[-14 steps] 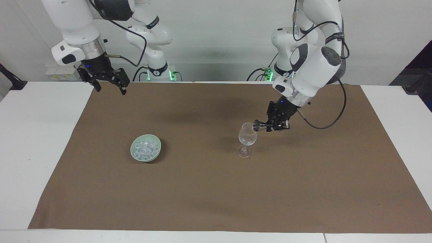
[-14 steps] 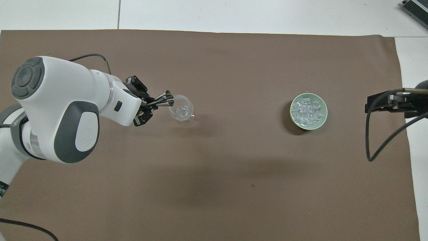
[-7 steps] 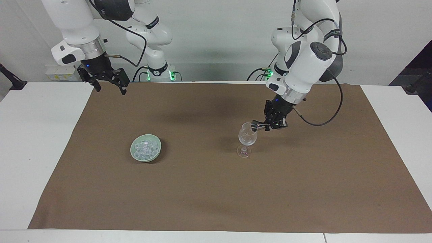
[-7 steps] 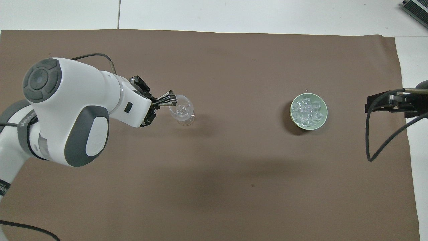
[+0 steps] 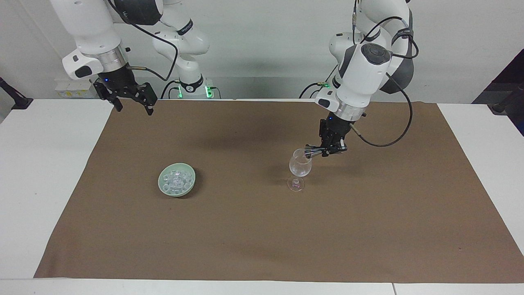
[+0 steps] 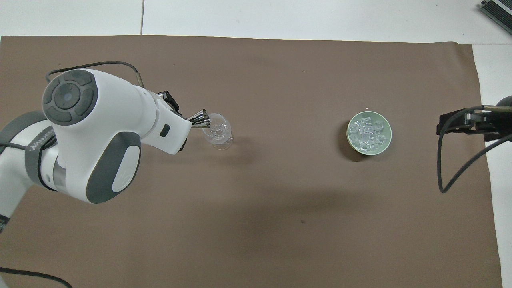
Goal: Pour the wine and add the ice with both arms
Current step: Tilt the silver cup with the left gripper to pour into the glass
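The right arm's black two-finger gripper (image 5: pixel 131 107) is waiting with its fingers apart and empty, hanging over the middle of the brown cloth's (image 5: pixel 262 241) short edge at the right arm's end. The pale green round bowl (image 5: pixel 177 180) is sitting on the cloth toward that same end, about midway between the cloth's long edges, and the heap of small clear ice cubes (image 5: pixel 177 178) is lying inside it, untouched.

Toward the left arm's end, the clear stemmed glass (image 5: pixel 300 166) is standing upright on the cloth. The left arm's black gripper (image 5: pixel 326 150) is clamping a small shiny metal cone-shaped measure (image 5: pixel 310 152), tipped sideways with its mouth at the glass's rim.

My worry is the glass: it is looking top-heavy on a narrow foot, so if the metal cup is nudging the rim during the tilt, it could topple. Liquid could also be missing the narrow rim and staining the cloth.
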Tool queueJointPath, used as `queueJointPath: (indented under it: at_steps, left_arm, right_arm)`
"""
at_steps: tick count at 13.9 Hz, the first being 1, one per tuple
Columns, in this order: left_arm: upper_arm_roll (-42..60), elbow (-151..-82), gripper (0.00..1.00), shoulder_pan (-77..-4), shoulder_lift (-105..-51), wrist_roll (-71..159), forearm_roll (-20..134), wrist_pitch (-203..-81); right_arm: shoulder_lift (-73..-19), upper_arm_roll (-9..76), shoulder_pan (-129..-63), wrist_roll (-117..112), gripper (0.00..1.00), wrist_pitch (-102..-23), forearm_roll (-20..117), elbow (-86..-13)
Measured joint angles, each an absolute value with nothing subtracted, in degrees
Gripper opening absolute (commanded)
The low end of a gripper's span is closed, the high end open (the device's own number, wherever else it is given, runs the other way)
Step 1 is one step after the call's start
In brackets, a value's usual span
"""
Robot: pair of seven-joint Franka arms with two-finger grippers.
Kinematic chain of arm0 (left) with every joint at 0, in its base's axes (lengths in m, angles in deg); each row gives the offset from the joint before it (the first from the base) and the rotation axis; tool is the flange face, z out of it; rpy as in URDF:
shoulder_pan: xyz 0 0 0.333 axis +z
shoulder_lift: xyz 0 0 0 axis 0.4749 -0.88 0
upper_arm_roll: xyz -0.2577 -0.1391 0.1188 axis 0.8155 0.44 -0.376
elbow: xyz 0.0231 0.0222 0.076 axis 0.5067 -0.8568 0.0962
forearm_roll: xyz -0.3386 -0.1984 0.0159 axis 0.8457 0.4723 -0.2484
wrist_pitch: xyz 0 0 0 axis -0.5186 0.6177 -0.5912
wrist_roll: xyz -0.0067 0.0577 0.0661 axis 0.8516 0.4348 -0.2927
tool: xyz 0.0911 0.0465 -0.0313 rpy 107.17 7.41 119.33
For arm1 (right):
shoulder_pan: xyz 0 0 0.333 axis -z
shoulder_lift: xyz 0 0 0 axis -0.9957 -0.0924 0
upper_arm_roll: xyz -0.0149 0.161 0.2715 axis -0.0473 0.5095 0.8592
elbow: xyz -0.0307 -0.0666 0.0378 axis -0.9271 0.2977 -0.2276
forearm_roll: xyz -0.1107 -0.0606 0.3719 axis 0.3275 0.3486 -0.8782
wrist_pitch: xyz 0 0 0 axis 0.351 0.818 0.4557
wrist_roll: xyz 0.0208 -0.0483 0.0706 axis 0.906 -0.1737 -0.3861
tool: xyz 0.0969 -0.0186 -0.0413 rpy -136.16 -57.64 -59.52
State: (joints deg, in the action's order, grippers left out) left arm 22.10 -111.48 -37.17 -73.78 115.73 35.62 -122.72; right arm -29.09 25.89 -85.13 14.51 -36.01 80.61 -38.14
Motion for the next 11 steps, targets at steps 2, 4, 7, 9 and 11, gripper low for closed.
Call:
queueJointPath:
  at_steps: [2, 4, 7, 9, 11]
  left_arm:
    - [22.1, -110.9, 0.0, -37.2, -73.8, 115.6, 34.5, -121.5]
    - [22.1, -110.2, 0.0, -37.8, -73.8, 114.3, 32.8, -120.0]
    - [22.1, -109.3, 0.0, -39.4, -73.8, 111.9, 31.1, -118.2]
    - [22.1, -109.0, 0.0, -40.1, -73.8, 110.9, 30.1, -117.4]
    - [22.1, -107.7, 0.0, -40.5, -74.5, 109.7, 27.1, -115.7]
  right_arm:
    - [-29.1, 25.9, -85.1, 14.5, 1.0, -36.0, 80.6, -38.1]
    - [-29.1, 25.9, -85.1, 14.5, 1.0, -36.0, 80.6, -38.1]
    - [-29.1, 25.9, -85.1, 14.5, 1.0, -36.0, 80.6, -38.1]
    - [-29.1, 25.9, -85.1, 14.5, 1.0, -36.0, 80.6, -38.1]
    - [-29.1, 25.9, -85.1, 14.5, 1.0, -36.0, 80.6, -38.1]
